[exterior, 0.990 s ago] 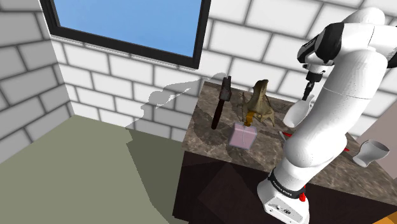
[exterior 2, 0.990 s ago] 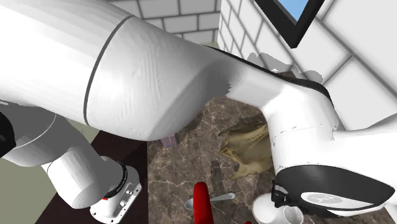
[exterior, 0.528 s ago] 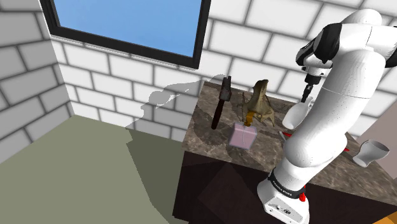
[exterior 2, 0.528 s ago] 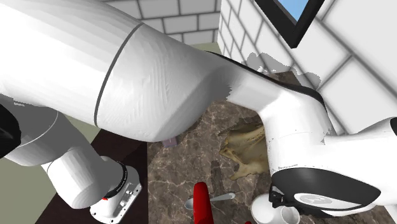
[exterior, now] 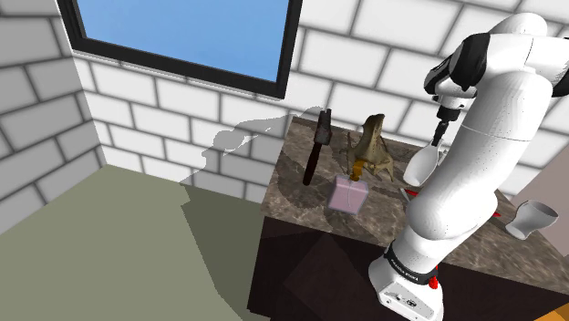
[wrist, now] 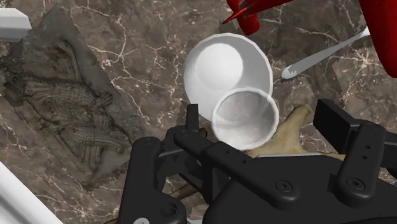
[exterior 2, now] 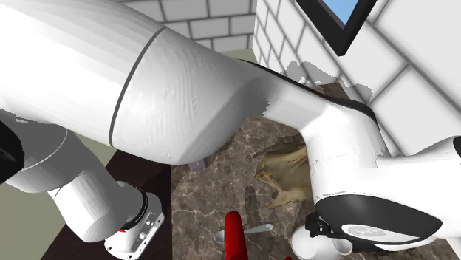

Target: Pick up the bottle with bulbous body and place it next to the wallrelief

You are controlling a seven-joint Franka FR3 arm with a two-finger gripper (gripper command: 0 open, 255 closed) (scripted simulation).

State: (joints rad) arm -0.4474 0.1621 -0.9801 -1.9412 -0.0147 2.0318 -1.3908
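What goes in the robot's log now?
end effector: open over bottle | bottle: upright on counter, unheld | wallrelief: lying apart from bottle

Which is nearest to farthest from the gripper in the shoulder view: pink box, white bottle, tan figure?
1. White bottle, directly under the gripper.
2. Tan figure, next along toward the shoulder view's left.
3. Pink box, farther that way, at the counter edge.

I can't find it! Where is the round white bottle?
In the wrist view, the white bottle stands on the marble top right under the gripper, near the grey carved relief.
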